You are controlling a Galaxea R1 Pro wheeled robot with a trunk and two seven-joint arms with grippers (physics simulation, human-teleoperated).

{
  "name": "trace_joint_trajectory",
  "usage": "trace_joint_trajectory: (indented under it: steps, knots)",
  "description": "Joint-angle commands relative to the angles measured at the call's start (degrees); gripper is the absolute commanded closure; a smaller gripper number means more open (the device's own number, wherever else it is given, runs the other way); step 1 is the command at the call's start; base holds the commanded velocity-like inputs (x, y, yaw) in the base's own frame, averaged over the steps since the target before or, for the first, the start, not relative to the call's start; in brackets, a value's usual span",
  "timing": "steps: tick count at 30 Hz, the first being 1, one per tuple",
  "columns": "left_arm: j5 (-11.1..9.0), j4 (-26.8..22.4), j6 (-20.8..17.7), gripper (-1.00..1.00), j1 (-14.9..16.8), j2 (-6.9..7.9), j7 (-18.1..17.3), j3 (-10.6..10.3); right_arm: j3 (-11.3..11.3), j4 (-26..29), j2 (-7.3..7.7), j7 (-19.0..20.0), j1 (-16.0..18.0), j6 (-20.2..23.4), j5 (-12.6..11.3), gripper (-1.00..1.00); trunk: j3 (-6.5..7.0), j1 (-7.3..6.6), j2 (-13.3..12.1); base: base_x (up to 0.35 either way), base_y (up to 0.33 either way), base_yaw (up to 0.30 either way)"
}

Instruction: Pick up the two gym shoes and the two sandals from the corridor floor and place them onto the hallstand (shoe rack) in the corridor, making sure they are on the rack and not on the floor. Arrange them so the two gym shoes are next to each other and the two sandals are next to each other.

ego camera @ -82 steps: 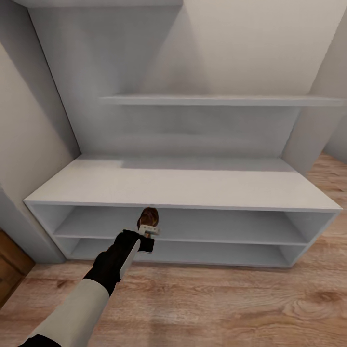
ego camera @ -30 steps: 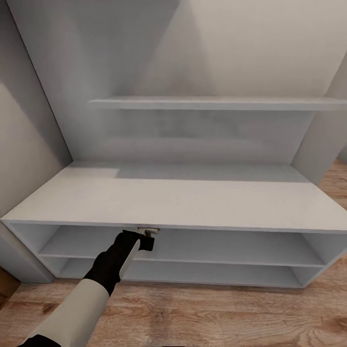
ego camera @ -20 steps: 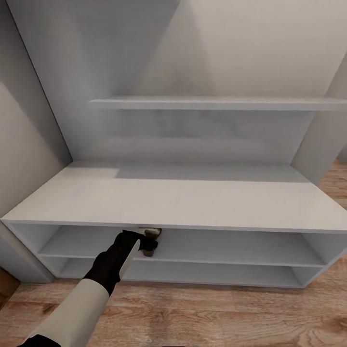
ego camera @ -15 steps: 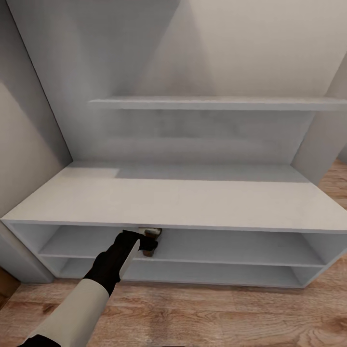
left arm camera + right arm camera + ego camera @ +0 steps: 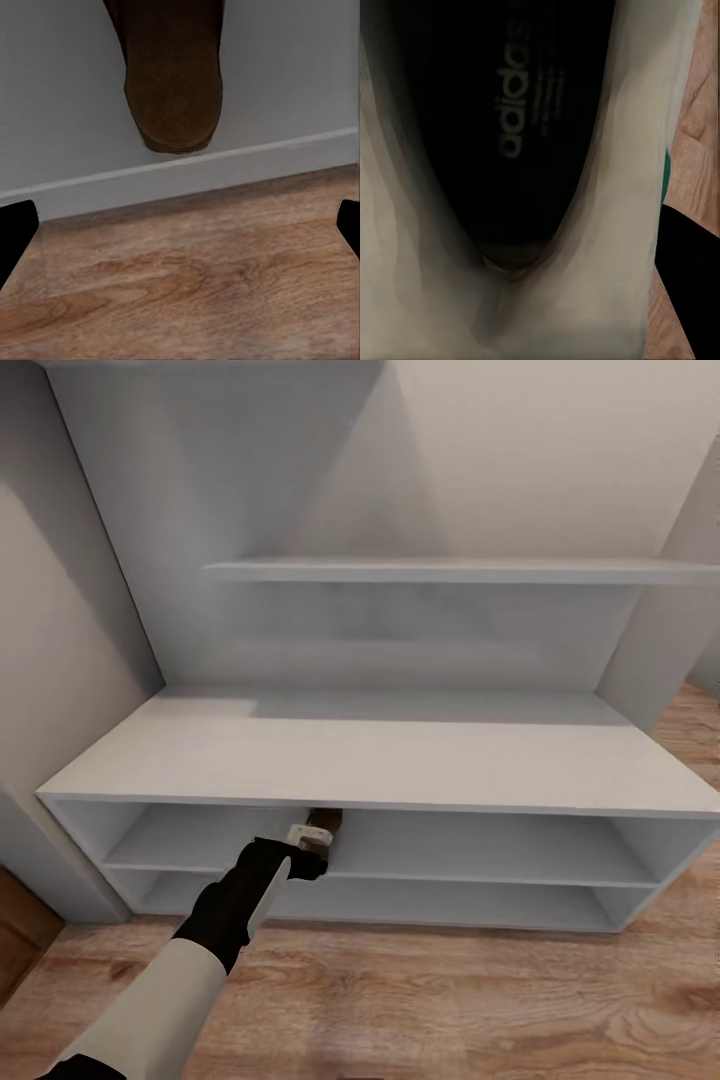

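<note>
Left gripper stands open at the hallstand, sandal resting on its shelf, released. Right gripper's state I cannot tell; a gym shoe fills its view. Sandal looks light, flat and stiff: best pinched across its edges.

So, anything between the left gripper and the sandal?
Nothing visible. The sandal lies on the shelf straight ahead of the open left gripper, with only bare shelf edge between them.

The robot's left arm has a pale grey-white forearm shell, then a black wrist section with a white strip. Its left hand has an off-white bracket and black fingertips.
</note>
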State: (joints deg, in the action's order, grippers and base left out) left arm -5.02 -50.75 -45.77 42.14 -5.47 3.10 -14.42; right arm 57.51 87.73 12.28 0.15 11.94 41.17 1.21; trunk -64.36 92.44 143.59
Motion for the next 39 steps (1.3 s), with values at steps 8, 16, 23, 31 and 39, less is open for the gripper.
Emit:
trace_joint_trajectory:
  steps: [8, 16, 23, 31, 39]
  knots:
    - [-0.51, -0.05, -0.23, -1.0, 0.01, 0.02, 0.33, -0.09, 0.02, 0.07, 0.01, 0.03, 0.05, 0.31, 0.11, 1.0, -0.05, -0.05, 0.02, -0.31, 0.075, 0.0]
    - [-0.54, -0.05, 3.26, -1.0, -0.15, 0.64, 0.33, -0.15, -0.02, 0.07, 0.01, 0.02, 0.02, 0.31, 0.11, 1.0, -0.05, -0.05, 0.02, -0.063, 0.009, 0.0]
    - [-1.16, 3.69, 19.45, -1.0, -1.31, 3.61, 0.11, -0.25, 0.12, 0.07, 0.01, 0.07, 0.06, 0.24, 0.11, 1.0, -0.05, -0.05, 0.02, -0.001, 0.0, 0.0]
    - [-4.1, 17.73, 47.46, -1.0, -1.91, 3.6, -4.97, -0.3, -0.08, 0.07, -0.07, 0.11, 0.04, 0.24, 0.11, 1.0, -0.05, -0.05, 0.02, 0.0, 0.0, 0.0]
    - [-10.6, 24.52, 58.76, -1.0, -2.21, 7.13, -20.41, -0.12, -0.2, 0.07, -0.07, 0.12, 0.08, 0.36, 0.11, 1.0, -0.05, -0.05, 0.02, 0.0, 0.0, 0.0]
